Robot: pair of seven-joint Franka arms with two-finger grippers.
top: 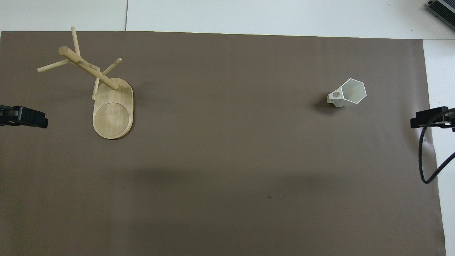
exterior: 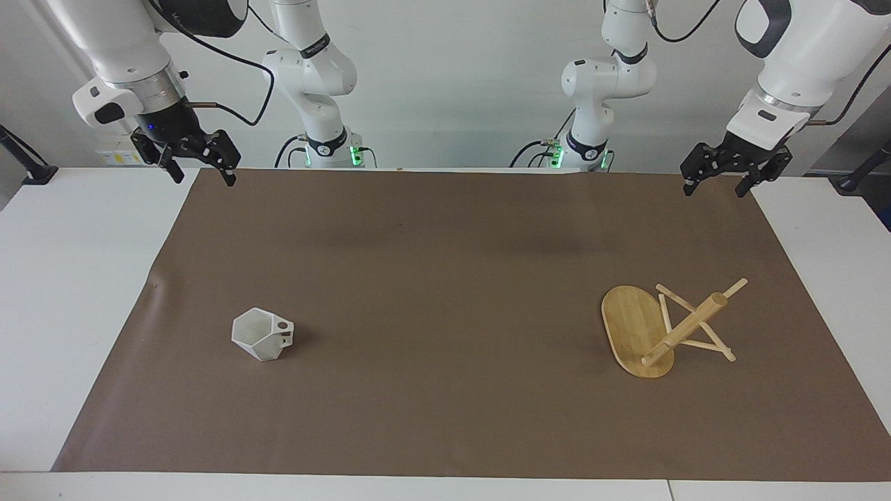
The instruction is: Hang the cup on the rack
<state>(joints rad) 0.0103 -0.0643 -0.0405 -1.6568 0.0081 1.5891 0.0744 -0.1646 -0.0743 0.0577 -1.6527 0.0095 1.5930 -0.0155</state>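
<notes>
Right gripper (exterior: 199, 161) hangs with fingers spread wide and nothing in them, up over the mat's (exterior: 445, 229) corner at about ten o'clock in the facing view; left gripper (exterior: 731, 174) mirrors it at two o'clock, just as wide and just as empty, both arms waiting. The cup (exterior: 263, 335) stands upright on the mat toward the right arm's end, down at eight o'clock, with its pierced handle tab pointing toward the rack. The rack (exterior: 665, 325) stands well apart at four o'clock, toward the left arm's end, post up and pegs crossing. Nothing started yet, I'd say, so the opening move looks like the right arm's. Best bet: come straight down over the cup, pinch one wall across the rim, and leave that handle tab free, because its hole has to slide over a peg.
</notes>
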